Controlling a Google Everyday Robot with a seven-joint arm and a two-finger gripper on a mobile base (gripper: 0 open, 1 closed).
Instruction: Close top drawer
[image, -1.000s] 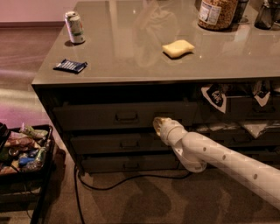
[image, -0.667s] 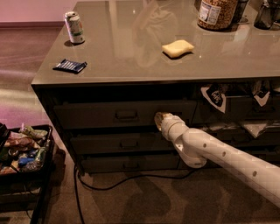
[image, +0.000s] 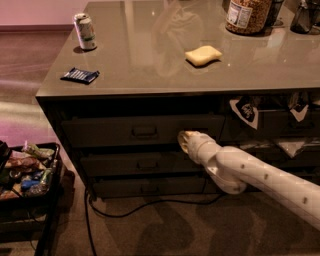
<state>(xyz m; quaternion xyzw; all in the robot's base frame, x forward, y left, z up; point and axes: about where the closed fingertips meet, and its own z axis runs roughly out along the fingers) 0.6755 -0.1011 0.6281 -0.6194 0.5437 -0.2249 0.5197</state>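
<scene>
The top drawer (image: 110, 131) is the wide dark grey-brown one just under the countertop, with a small bar handle (image: 145, 131) at its middle. Its front stands about level with the lower drawer fronts and its inside floor does not show. My gripper (image: 184, 141) is at the end of the white arm (image: 260, 175) that reaches in from the lower right. It sits at the lower right part of the top drawer's front, right of the handle, and seems to touch it.
On the countertop (image: 150, 75) are a can (image: 85, 31), a dark blue packet (image: 80, 75), a yellow sponge (image: 203, 55) and a jar (image: 250, 15). Cloths and papers stick out of the right drawers (image: 280, 120). A black bin of items (image: 25, 175) stands at the left. A cable (image: 150, 202) lies on the floor.
The gripper has edged slightly right along the drawer front and stays against it. The drawer front shows no clear movement.
</scene>
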